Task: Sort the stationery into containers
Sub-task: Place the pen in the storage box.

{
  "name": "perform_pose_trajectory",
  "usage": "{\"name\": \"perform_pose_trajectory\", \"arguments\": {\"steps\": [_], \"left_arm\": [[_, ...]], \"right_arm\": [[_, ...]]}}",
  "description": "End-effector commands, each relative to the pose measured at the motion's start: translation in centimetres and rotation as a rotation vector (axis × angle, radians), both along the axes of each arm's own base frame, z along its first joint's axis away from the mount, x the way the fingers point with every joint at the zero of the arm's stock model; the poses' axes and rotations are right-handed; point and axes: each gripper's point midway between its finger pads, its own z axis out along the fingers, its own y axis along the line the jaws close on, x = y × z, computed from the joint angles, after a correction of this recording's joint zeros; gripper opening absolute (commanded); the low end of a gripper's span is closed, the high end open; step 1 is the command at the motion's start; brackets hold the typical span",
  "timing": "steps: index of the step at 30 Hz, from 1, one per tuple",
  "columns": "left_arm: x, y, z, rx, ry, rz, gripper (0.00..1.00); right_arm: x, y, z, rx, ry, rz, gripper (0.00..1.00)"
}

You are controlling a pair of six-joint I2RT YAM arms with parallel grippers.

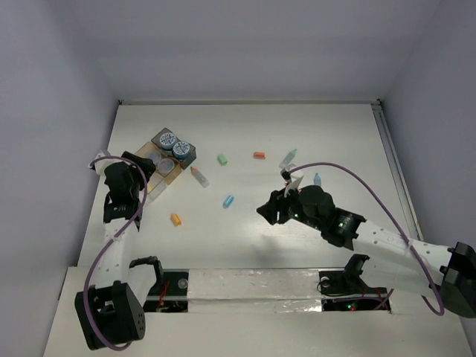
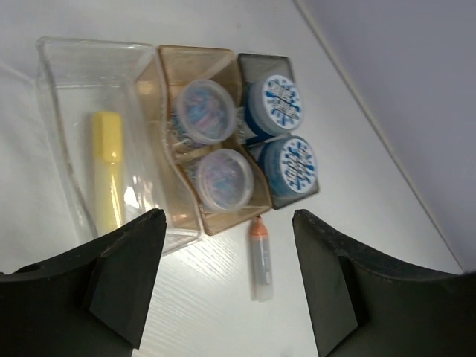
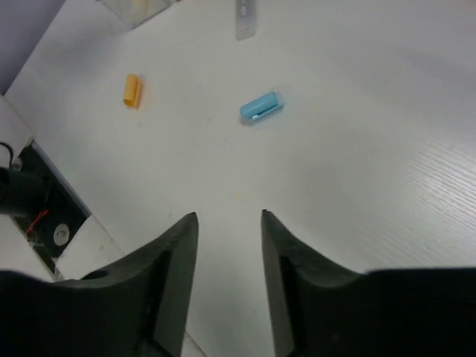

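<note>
Mid-table, top view: short pale-blue cylindrical piece (image 1: 228, 201) lies just left of the right gripper (image 1: 269, 210). The left gripper (image 1: 141, 169) is over the tray cluster (image 1: 169, 172) near the far-left corner, so the right arm is nearer.
Left wrist: fingers wide apart, empty; yellow marker (image 2: 108, 171) lies in the clear plastic tray (image 2: 56, 67).
Right wrist: fingers partly apart, empty. Blue piece is ahead, slightly right, long axis crosswise; wrist probably needs rotating.
</note>
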Motion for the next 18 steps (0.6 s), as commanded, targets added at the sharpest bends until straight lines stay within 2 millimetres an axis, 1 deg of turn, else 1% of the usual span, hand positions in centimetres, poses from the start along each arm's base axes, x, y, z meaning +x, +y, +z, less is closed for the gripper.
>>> {"name": "perform_pose_trajectory", "arguments": {"steps": [1,2,3,4,5,6,7,8,10,11,12,15,16,18], "left_arm": [[0.7,-2.5,5.3,0.035,-0.161,-0.147,0.66],[0.6,-3.4,6.6,0.049,-0.198,-0.204,0.66],[0.5,-4.4,7.3,0.056,-0.219,-0.251,0.67],[0.3,-5.0,7.7,0.062,-0.232,-0.290,0.68],[0.0,-7.2,8.5,0.061,-0.261,-0.395,0.69],[-0.2,-8.0,8.7,0.086,-0.267,-0.445,0.69],[-0.4,-8.8,8.9,0.091,-0.273,-0.490,0.69],[-1.1,-10.8,9.0,0.088,-0.288,-0.594,0.69],[-1.9,-12.8,9.2,0.112,-0.309,-0.710,0.71],[-2.8,-14.5,9.3,0.104,-0.321,-0.805,0.71],[-3.6,-16.0,9.4,0.126,-0.333,-0.884,0.72],[-6.0,-19.0,9.5,0.155,-0.348,-1.052,0.72],[-6.5,-19.4,9.4,0.174,-0.353,-1.077,0.72],[-7.4,-19.9,10.2,0.188,-0.382,-1.101,0.72]], "right_arm": [[2.7,-1.6,0.9,-0.024,-0.003,-0.118,0.42],[3.0,-1.8,0.7,-0.036,0.015,-0.127,0.36],[3.2,-2.4,0.2,-0.048,0.034,-0.141,0.33],[3.6,-2.7,0.2,-0.043,0.045,-0.156,0.29],[4.2,-3.2,0.0,-0.040,0.059,-0.171,0.25],[4.4,-3.3,-0.6,-0.052,0.076,-0.177,0.23],[4.6,-3.2,-0.8,-0.061,0.082,-0.180,0.23],[4.8,-3.2,-1.1,-0.074,0.090,-0.184,0.23],[5.3,-2.9,-2.0,-0.105,0.117,-0.197,0.25],[5.6,-2.9,-2.2,-0.116,0.121,-0.206,0.28],[5.9,-2.8,-2.7,-0.139,0.136,-0.215,0.35],[6.7,-2.6,-3.1,-0.168,0.139,-0.232,0.44],[7.3,-2.0,-3.1,-0.181,0.140,-0.227,0.44],[7.8,-1.4,-3.3,-0.200,0.149,-0.214,0.48]]}}
